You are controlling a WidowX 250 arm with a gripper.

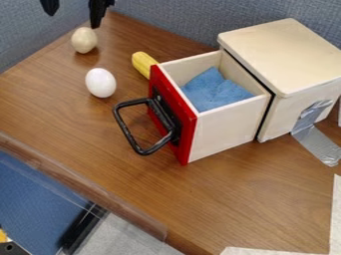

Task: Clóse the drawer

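Above the tabletop (220,204), the gripper (75,9) is open; the drawer (228,128) stands extended from its cabinet (286,55), full closing stroke outstanding.

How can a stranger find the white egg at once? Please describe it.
Start from the open drawer of the wooden box. Beyond its black handle, toward the view's upper left, the white egg rests on the brown table. It is whiter and closer to the handle than the cream-coloured, egg-shaped object behind it.
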